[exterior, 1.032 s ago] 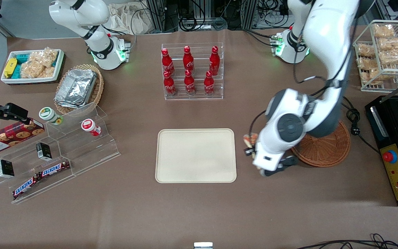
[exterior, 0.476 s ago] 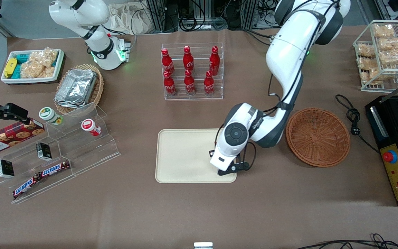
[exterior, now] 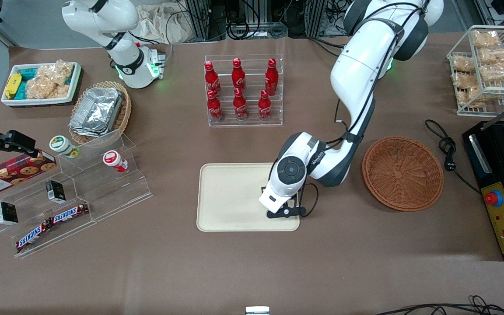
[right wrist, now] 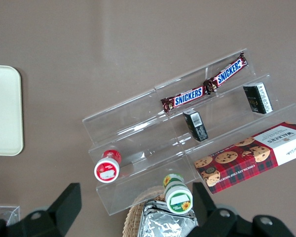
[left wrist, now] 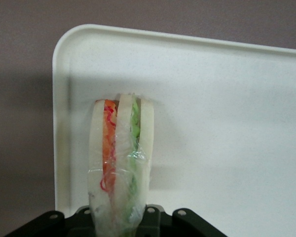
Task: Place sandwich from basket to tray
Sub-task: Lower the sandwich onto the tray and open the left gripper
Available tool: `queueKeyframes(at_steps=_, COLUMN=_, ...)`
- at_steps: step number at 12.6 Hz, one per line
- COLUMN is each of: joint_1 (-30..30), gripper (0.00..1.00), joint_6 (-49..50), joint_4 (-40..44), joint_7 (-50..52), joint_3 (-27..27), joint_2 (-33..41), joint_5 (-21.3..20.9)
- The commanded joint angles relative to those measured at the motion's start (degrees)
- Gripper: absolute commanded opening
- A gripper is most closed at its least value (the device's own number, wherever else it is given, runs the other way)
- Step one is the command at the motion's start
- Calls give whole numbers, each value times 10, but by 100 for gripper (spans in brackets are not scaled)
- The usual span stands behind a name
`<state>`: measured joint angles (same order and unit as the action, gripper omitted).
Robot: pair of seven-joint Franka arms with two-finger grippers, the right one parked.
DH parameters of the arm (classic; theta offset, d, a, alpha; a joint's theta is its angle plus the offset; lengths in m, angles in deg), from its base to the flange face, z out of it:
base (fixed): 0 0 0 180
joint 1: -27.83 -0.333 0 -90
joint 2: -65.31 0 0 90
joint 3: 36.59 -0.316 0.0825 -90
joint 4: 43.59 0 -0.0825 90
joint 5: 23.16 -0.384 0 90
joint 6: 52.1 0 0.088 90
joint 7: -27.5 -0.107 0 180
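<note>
Brown tabletop (exterior: 243, 271) is spreading under everything we are listing, with black cables and a small white object along the edge nearest the front camera. Next up the table we are seeing the tray (exterior: 230, 197), cream and rectangular with rounded corners, lying flat at mid-table. Over the tray's corner that lies nearest the working arm's end and the front camera, the gripper (exterior: 283, 213) is hanging from the bent left arm. In the left wrist view we are finding the gripper (left wrist: 119, 217) clamped on the sandwich (left wrist: 119, 165), which is standing on edge with pale bread slices, an orange-red layer and a green layer under clear wrap, its free end just inside a rounded corner of the tray (left wrist: 227, 123); we cannot tell whether that end is touching the tray floor. From the front the arm is covering the sandwich. Beside the tray, toward the working arm's end, the basket (exterior: 403, 173) is sitting as a round reddish-brown wicker bowl. Toward the parked arm's end we are noting a clear stepped display stand (exterior: 81, 192) carrying Snickers bars (exterior: 53, 225), two small round tubs (exterior: 88, 153) and a cookie box (exterior: 9, 173). Farther from the camera we are counting six red bottles (exterior: 239, 89) in a clear rack, with a wire rack of cracker bags (exterior: 486, 65) at the working arm's end.
</note>
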<state>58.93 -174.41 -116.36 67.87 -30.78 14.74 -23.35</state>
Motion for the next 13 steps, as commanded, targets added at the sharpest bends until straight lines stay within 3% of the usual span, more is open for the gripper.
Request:
queueKeyframes(at_steps=1, joint_1=1, gripper=100, joint_6=1, joint_4=-3, joint_7=-3, joint_3=-5, joint_2=16, joint_5=-7)
queueKeyframes(at_steps=5, joint_1=-2, gripper=100, joint_6=6, joint_4=-44, joint_7=5, joint_3=-34, joint_2=97, joint_5=-9)
queueKeyframes(at_steps=11, joint_1=-5, gripper=100, joint_6=-10, joint_4=-333, joint_7=-65, joint_3=-119, joint_2=379, joint_5=-33)
queueKeyframes(at_steps=13, joint_1=-32, gripper=100, joint_6=-11, joint_4=-404, joint_7=-112, joint_3=-123, joint_2=455, joint_5=-33)
